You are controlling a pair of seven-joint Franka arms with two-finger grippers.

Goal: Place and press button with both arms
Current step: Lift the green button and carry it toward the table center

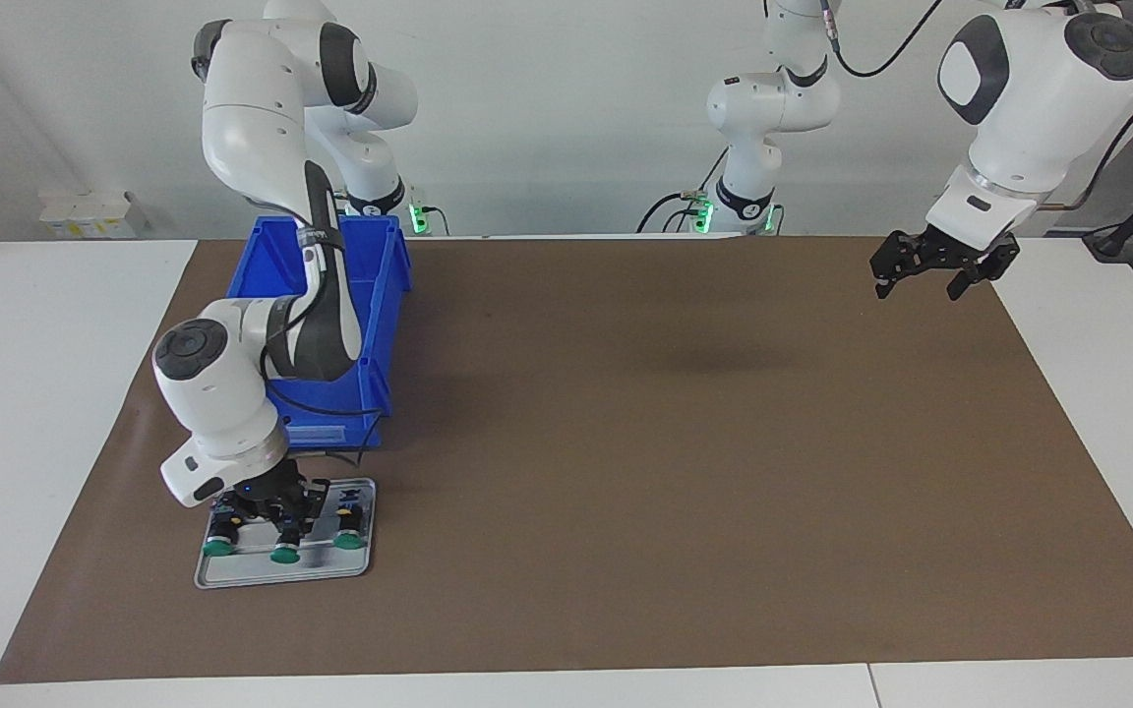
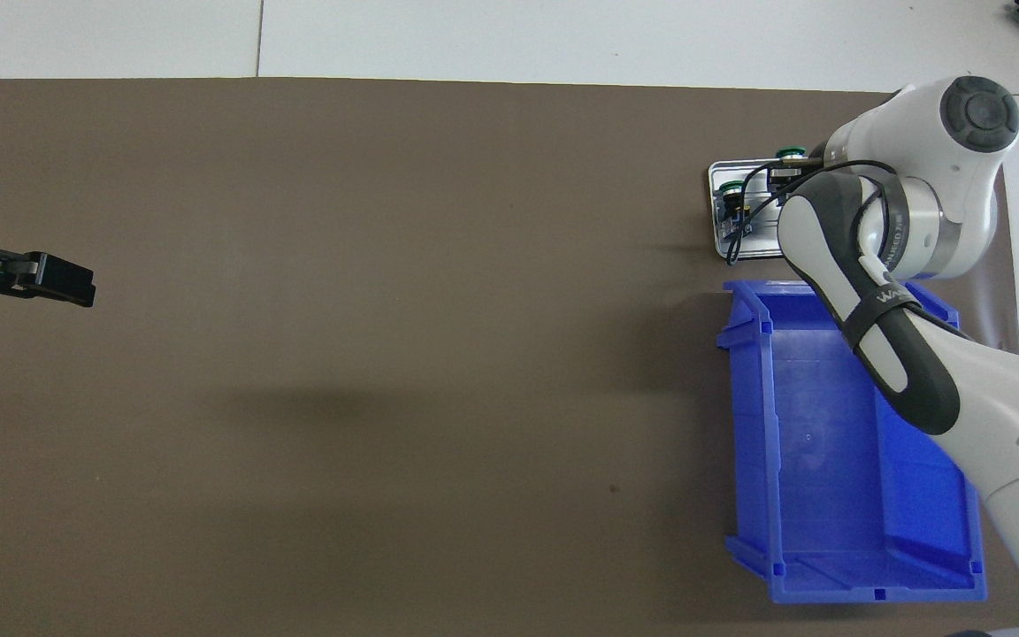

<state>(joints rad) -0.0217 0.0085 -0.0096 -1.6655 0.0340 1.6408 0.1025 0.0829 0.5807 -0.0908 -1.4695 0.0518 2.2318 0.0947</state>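
Three green-capped buttons are at a grey tray (image 1: 232,572) at the right arm's end of the brown mat. My right gripper (image 1: 282,534) stands over the tray and is shut on the middle button (image 1: 283,556), held just above the tray. The other two buttons (image 1: 219,548) (image 1: 349,540) stand on either side of it. In the overhead view the held button (image 2: 791,152) and one more button (image 2: 733,188) show by the tray (image 2: 715,177); the right arm hides the third. My left gripper (image 1: 928,277) waits open and empty in the air over the left arm's end of the mat, and also shows in the overhead view (image 2: 54,281).
A blue open bin (image 1: 375,295) stands beside the tray, nearer to the robots, under the right arm; it also shows in the overhead view (image 2: 828,495). The brown mat (image 1: 675,442) covers most of the white table.
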